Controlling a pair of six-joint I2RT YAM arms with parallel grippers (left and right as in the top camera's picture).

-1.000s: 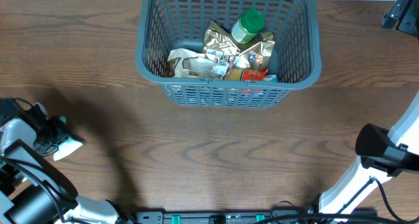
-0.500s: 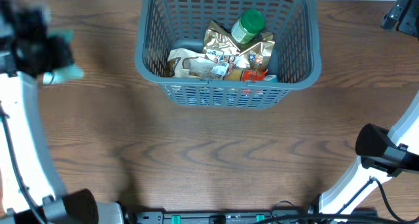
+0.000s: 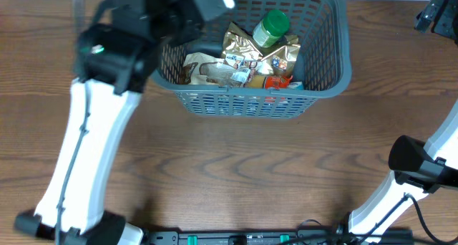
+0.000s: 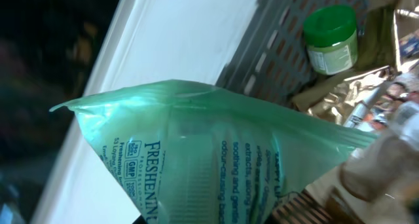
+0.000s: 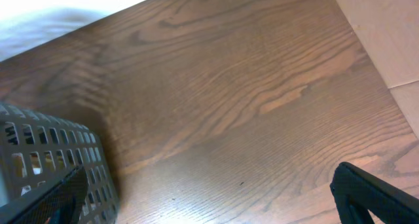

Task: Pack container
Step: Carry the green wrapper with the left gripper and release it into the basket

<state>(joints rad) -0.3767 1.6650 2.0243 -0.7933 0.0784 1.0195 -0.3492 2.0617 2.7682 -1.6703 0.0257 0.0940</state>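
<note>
Table: brown wood-grain table (image 3: 236,166), spanning the whole overhead view; a white surface lies beyond its far edge.
Left arm: white left arm (image 3: 93,145) with black joints, rising from the near-left edge and leaning in over the far-left corner of the basket; blurred in the overhead view.
Container: large dark grey plastic container (image 3: 247,102), rectangular, with slotted lattice sides and a thick rim. It stands upright at the far middle of the table. Its lattice wall (image 4: 275,47) shows in the left wrist view, and one corner (image 5: 46,165) in the right wrist view.
Right arm: black-and-white right arm (image 3: 415,166), at the near-right edge.
Right gripper: black right gripper (image 3: 436,14) at the far-right corner, over bare wood, well apart from the container. Jaws spread wide, nothing between them; two dark fingers show in its own camera.
Left gripper: dark left gripper (image 3: 204,3) above the container's far-left rim, pinched nearly closed on a pouch; its fingers are hidden in its own view.
Green pouch: translucent mint-green plastic green pouch (image 4: 216,165) with blue print, filling most of the left wrist view, hanging tilted above the basket interior.
Gold bag: crinkled gold foil bag (image 3: 247,51), mid-basket, on top of the pile.
Pale packet: white-and-brown pale packet (image 3: 204,67), left of the gold bag, touching it.
Jar: small jar with a green lid (image 3: 272,26), lying against the gold bag at the far right of the pile; also seen at (image 4: 332,37).
Red pack: small red pack (image 3: 278,81), against the near wall, partly under the foil.
</note>
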